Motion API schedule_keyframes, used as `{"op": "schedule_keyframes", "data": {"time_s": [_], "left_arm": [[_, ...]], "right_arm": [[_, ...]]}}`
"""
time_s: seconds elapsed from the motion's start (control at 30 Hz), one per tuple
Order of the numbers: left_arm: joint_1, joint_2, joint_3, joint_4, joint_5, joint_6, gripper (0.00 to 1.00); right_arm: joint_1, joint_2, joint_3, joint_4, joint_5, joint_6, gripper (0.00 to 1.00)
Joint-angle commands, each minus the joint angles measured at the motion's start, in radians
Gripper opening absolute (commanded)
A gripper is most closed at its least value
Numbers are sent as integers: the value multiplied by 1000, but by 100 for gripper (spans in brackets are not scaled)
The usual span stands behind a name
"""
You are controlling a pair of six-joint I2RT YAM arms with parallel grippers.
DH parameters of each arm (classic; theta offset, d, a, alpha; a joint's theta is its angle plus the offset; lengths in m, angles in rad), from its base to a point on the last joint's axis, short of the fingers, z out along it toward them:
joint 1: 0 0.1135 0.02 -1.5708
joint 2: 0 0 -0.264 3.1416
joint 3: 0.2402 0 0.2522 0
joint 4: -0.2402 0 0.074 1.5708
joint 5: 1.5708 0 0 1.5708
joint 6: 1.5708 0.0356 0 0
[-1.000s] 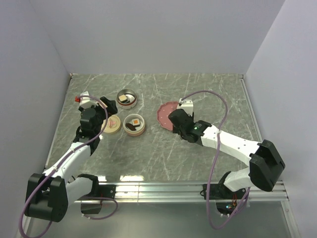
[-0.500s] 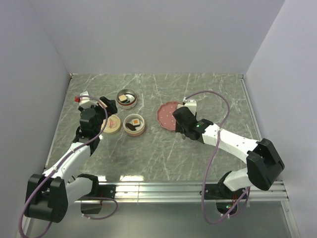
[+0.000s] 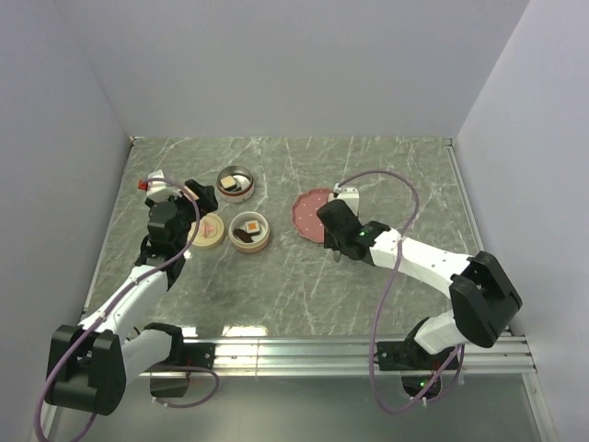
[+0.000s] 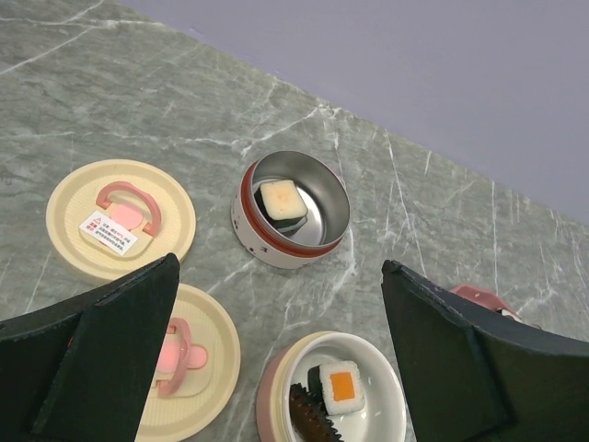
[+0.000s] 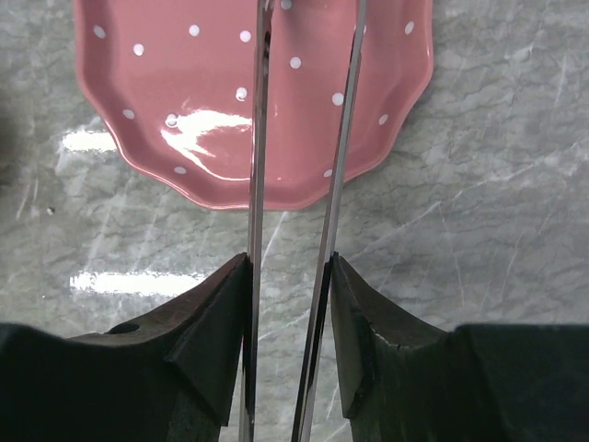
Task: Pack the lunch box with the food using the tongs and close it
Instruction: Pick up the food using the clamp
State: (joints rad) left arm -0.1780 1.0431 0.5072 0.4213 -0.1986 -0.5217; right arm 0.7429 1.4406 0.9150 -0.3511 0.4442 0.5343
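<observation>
Since a second ago my right pincer [image 5: 290, 267] has clenched tighter on the long thin grey metal tongs [image 5: 260, 138], whose arms reach over the pink dotted scalloped plate [image 5: 184, 92] mid-table [image 3: 368, 276]. My left pincer [image 4: 278, 276] hangs released near the left edge, beside two round lunch box tins [image 4: 247, 216], which contain the white, orange-topped and brown toy food pieces [image 4: 341, 387].

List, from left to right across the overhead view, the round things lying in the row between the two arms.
cream lid → white bowl → pink plate. The metal bowl further back overlaps the white bowl sideways, so it is left out.
</observation>
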Motion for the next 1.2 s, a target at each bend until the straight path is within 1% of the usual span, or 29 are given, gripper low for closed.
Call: {"op": "schedule_keyframes", "data": {"time_s": [0.0,0.13,0.27,0.4,0.6,0.83,0.97,1.17], "left_arm": [[3,-29,-9,40,11,-18,98],[3,-34,-12,39,10,-18,98],[3,-35,-13,39,10,-18,98],[3,-34,-12,37,8,-18,98],[3,-31,-10,39,7,-18,98],[3,-18,-9,40,2,-17,98],[3,-12,-6,40,-5,-15,98],[3,-5,-3,39,-15,-14,98]], "right_arm": [[9,17,47,21,13,3,46],[9,26,54,11,19,6,43],[7,24,64,0,33,6,35],[15,-2,88,-5,31,-13,32],[26,-16,165,-15,21,-69,31],[33,20,240,-19,4,-112,30],[38,78,300,-3,-25,-148,30],[56,194,474,-8,-71,-207,31]]}}
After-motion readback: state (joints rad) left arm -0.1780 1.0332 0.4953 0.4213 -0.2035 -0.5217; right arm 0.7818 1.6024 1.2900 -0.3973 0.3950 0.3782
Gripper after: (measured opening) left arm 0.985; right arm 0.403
